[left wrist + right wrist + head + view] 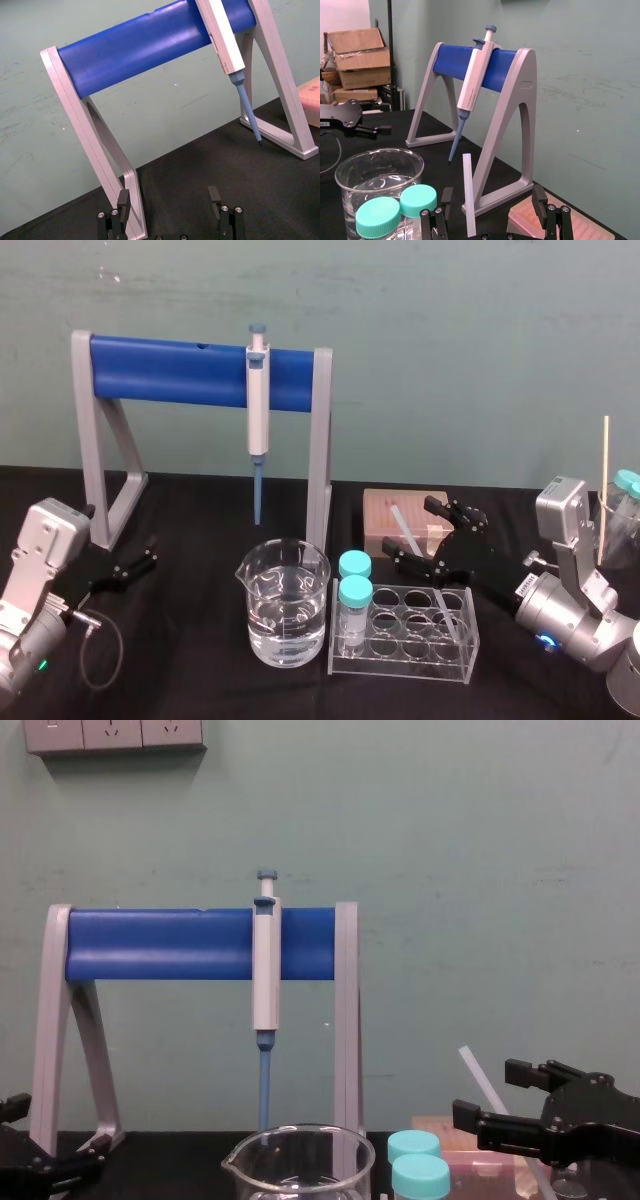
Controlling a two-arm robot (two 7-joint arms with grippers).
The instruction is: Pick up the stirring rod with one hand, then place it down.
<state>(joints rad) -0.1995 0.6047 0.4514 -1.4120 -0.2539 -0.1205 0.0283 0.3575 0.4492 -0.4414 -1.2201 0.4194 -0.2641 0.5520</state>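
Stirring rod (468, 195): we log it leaning between the spread fingers (447, 198) of the right gripper (492, 195), touching neither; left gripper (169, 196) parked at left, likewise spread.

In the right wrist view the stirring rod (468, 195) ran off the bottom edge between the right gripper's (492, 199) fingers (538, 196). In the chest view that gripper partly hid the rod's lower stretch. The bottom edge there also cut off the beaker (300, 1150) and 2 capped vials (420, 1177).
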